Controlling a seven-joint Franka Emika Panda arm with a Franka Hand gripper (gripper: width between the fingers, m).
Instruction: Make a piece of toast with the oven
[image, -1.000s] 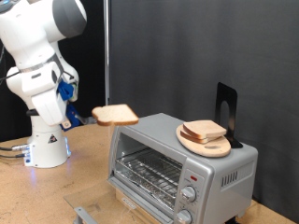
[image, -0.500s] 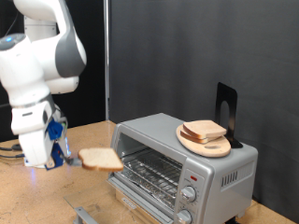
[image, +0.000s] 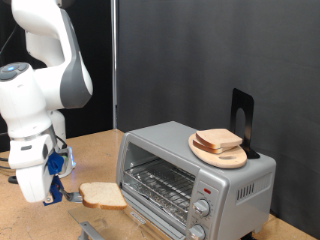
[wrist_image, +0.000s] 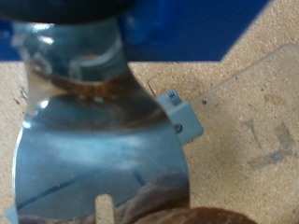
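Note:
My gripper (image: 68, 192) is low at the exterior view's left and is shut on a spatula that carries the piece of toast (image: 103, 195), a pale slice with a tan crust. The slice is held flat and sticks out towards the oven (image: 195, 172). The silver oven stands at the exterior view's right with its door down and its wire rack (image: 160, 183) showing. The slice hangs just in front of the opening, at about rack height and outside it. In the wrist view the shiny metal spatula (wrist_image: 93, 121) fills most of the picture, with the slice's brown edge (wrist_image: 177, 215) beyond it.
A round wooden board (image: 232, 157) with two more slices (image: 217, 139) lies on the oven's top, and a black stand (image: 242, 112) is behind it. The oven's two knobs (image: 201, 208) are at its front right. The lowered glass door (wrist_image: 257, 112) lies over the wooden table (image: 100, 150).
The arm has come down and to the exterior view's left with the slice, from above the oven's top to the level of the open oven front.

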